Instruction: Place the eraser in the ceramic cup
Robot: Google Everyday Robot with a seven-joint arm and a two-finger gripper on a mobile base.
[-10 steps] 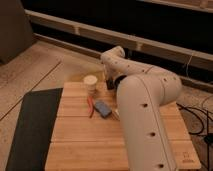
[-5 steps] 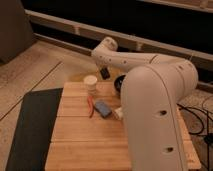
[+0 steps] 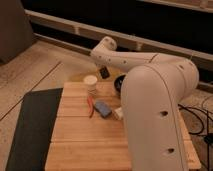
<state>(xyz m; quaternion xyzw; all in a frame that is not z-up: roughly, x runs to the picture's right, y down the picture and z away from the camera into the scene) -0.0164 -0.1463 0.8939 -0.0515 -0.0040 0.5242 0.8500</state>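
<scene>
The cream-white ceramic cup (image 3: 90, 82) stands upright at the far left of the wooden table (image 3: 85, 142). My gripper (image 3: 104, 71) shows as a small dark tip hanging under the white arm's end, just above and to the right of the cup and not over its mouth. I cannot tell whether that dark tip includes the eraser. No eraser shows on the table.
A flat blue block (image 3: 102, 108), a red chili pepper and a white tube (image 3: 118, 113) lie mid-table. A dark round bowl (image 3: 119, 82) sits right of the cup, partly behind my bulky white arm (image 3: 155, 100). A dark mat (image 3: 32, 127) lies left of the table.
The arm's end has risen and swung left, keeping the dark gripper tip beside the cup.
</scene>
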